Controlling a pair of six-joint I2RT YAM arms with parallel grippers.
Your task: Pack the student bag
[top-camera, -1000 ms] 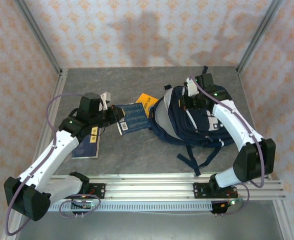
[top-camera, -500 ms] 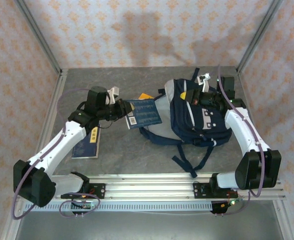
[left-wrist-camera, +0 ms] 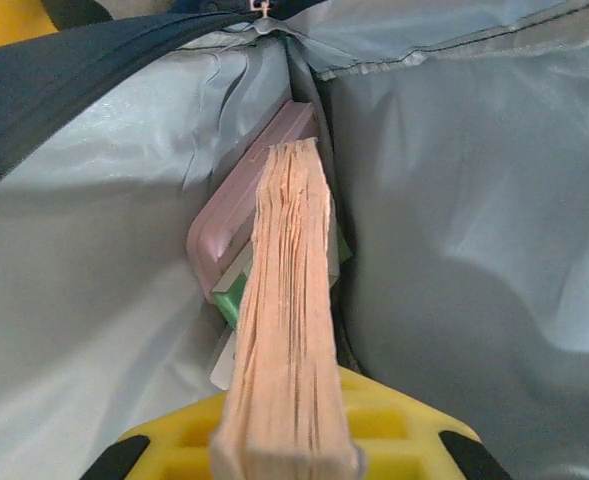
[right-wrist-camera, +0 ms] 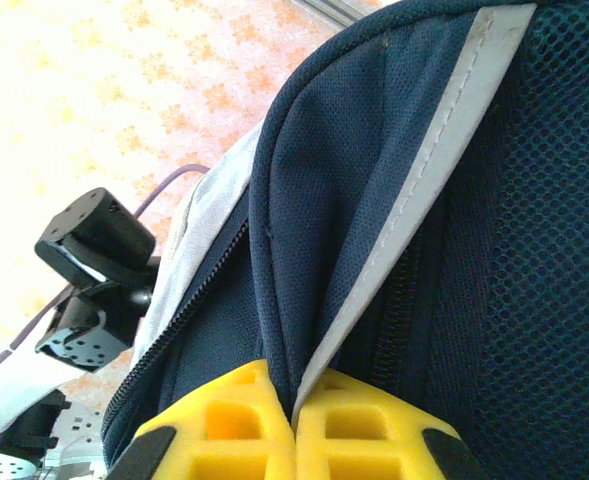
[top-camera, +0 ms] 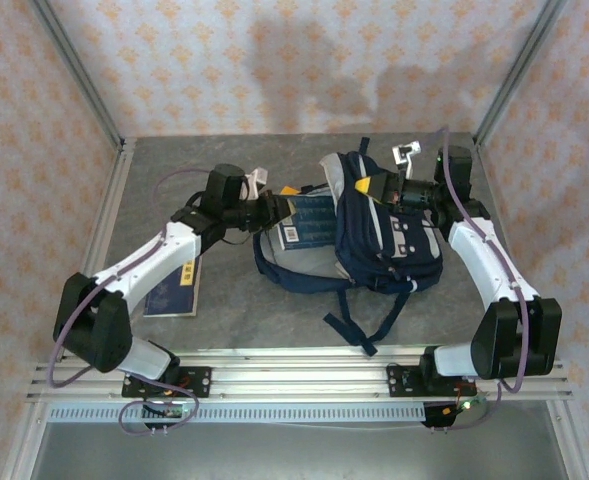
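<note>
**Two hands are holding a book and the student bag**

The student bag (top-camera: 394, 240) is lying on the desk (top-camera: 224, 320), between the middle and the right edge, closer to the far edge than the near one. Its dark straps (top-camera: 359, 322) are trailing toward the near edge.

The right hand (top-camera: 382, 187) is pinching the top rim of the bag by the far edge. In the right wrist view its yellow fingers (right-wrist-camera: 224, 420) are squeezing tight on the blue cloth, right where the thin light stripe (right-wrist-camera: 424, 190) is running down.

The left hand (top-camera: 277, 208) is reaching in from the left side and is gripping a blue book (top-camera: 311, 218). The book is poking into the open mouth of the bag. In the left wrist view the book's page edge (left-wrist-camera: 286, 300) is standing up between the yellow fingers (left-wrist-camera: 394, 425), with the bag's grey lining (left-wrist-camera: 454, 250) on both sides. A pink thing (left-wrist-camera: 259, 185) and a green thing (left-wrist-camera: 230, 297) are sitting deeper inside, just behind the book.

A second blue book (top-camera: 179, 288) is lying flat near the left edge of the desk, partly under the left arm.
</note>
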